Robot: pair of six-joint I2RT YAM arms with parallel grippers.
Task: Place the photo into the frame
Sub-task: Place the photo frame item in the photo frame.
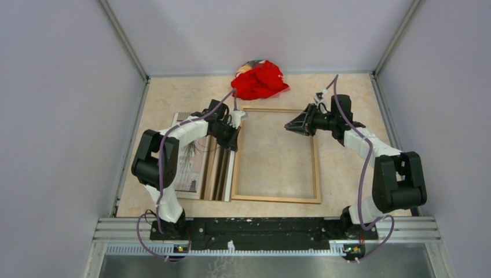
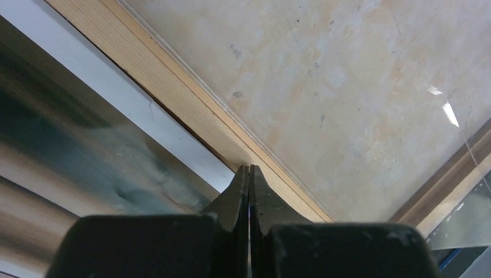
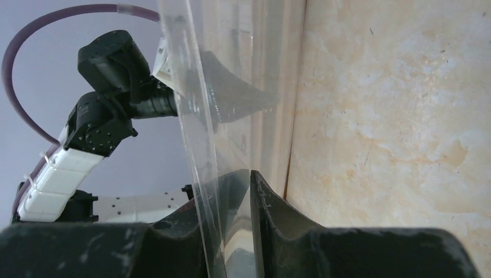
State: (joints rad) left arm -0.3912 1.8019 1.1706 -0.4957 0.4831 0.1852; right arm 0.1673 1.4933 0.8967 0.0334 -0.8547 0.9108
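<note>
Frame [image 1: 316,168] lies flat at mid-table in the overhead view, its opening bare to the table [image 1: 341,174]. Photo [image 1: 190,169] lies face up just left of it, partly under the left arm and not yet inside. A brown-striped panel sits between the two. Left gripper [image 1: 235,124] is down midway along the frame's left side. The right gripper [image 1: 288,124] hangs over the far right of the opening. Red cloth [image 1: 260,78] lies beyond the frame's far edge.

Left wrist view: left gripper [image 2: 249,169] is clenched, tips on the frame [image 2: 191,104] at its wooden strip, nothing visibly between them. It is probably pinning the frame in place.

Right wrist view: right gripper [image 3: 246,179] has its jaws part open around a clear pane [image 3: 186,87] stood on edge, apparently held up off the opening so the print can go in.
</note>
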